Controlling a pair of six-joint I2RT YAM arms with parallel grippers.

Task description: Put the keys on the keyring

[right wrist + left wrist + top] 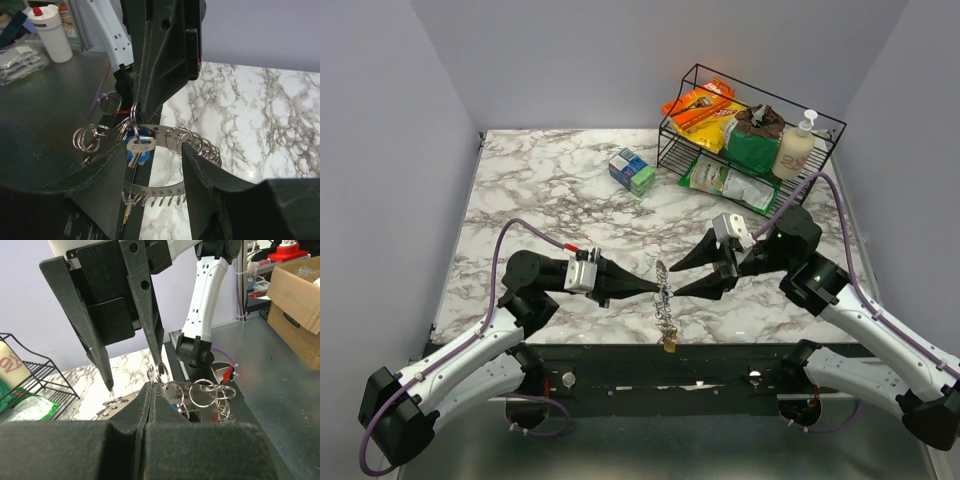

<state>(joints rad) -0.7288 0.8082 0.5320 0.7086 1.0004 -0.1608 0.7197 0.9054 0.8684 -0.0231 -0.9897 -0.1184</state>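
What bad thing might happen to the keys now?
The left gripper pinches the big silvery wire keyring only at its very tip, so it might slip. The bunch hangs at the marble table's near edge, so the blue-headed key could drop off. The open right gripper sits around the ring and might knock it loose.

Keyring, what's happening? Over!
Left hand shut on keyring. Right hand open, close by. Blue key hangs from a small ring. Nothing blocking.
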